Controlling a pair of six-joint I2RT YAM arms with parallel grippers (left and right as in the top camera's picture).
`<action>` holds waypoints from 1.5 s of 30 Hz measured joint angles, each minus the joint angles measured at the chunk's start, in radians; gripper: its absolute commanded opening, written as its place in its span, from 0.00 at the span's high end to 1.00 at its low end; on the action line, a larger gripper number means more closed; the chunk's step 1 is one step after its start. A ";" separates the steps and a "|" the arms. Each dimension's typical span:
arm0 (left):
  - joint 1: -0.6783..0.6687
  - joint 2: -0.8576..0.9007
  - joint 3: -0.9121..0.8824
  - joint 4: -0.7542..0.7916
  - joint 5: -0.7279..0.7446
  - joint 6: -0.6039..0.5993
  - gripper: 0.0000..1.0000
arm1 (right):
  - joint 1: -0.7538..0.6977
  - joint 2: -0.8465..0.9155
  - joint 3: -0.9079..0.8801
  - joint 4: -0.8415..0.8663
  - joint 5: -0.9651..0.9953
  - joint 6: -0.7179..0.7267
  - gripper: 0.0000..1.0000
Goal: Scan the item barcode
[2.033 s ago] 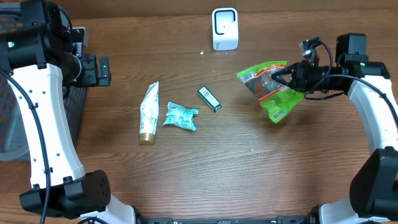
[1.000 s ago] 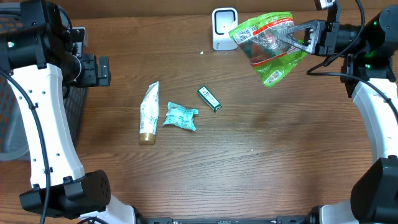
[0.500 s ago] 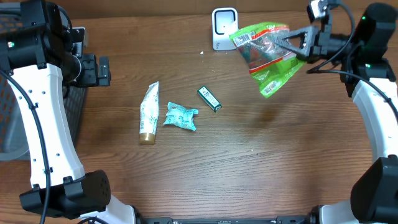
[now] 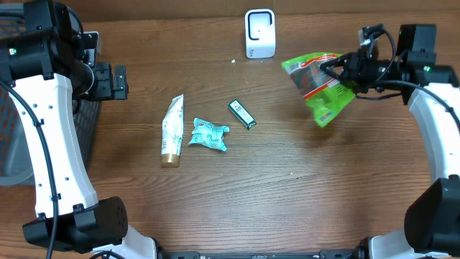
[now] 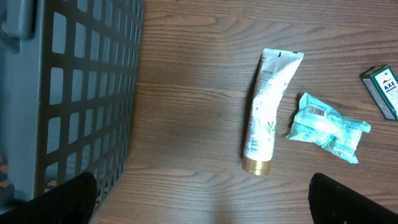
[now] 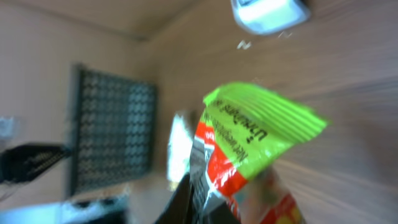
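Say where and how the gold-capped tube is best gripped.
Likely mid-body, from straight above, closing across its narrow width: the tube lies flat, its long sides free, and the teal packet beside it sits apart.

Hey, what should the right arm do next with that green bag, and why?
Probably lower the green bag to the table below it and release. The right gripper is shut on it, and it has already swung past the scanner and back out.
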 measured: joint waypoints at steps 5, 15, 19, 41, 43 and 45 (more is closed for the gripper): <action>0.000 0.000 0.000 0.000 0.000 0.000 0.00 | 0.088 0.007 0.274 -0.250 0.363 -0.120 0.96; 0.000 0.000 0.000 0.000 0.000 0.000 0.00 | 0.411 0.097 0.595 -0.179 0.939 -0.289 0.96; 0.000 0.000 0.000 0.000 0.000 0.000 0.00 | 0.483 0.184 0.597 -0.079 1.119 -0.378 0.96; 0.000 0.000 0.000 0.000 0.000 0.000 0.00 | 0.528 0.298 0.599 -0.470 1.332 -0.372 0.96; 0.000 0.000 0.000 0.000 0.000 0.000 0.00 | 0.525 0.298 0.599 -0.532 1.334 -0.324 0.96; 0.000 0.000 0.000 0.000 0.000 0.000 0.00 | 0.520 0.299 0.594 -0.568 1.335 -0.280 0.96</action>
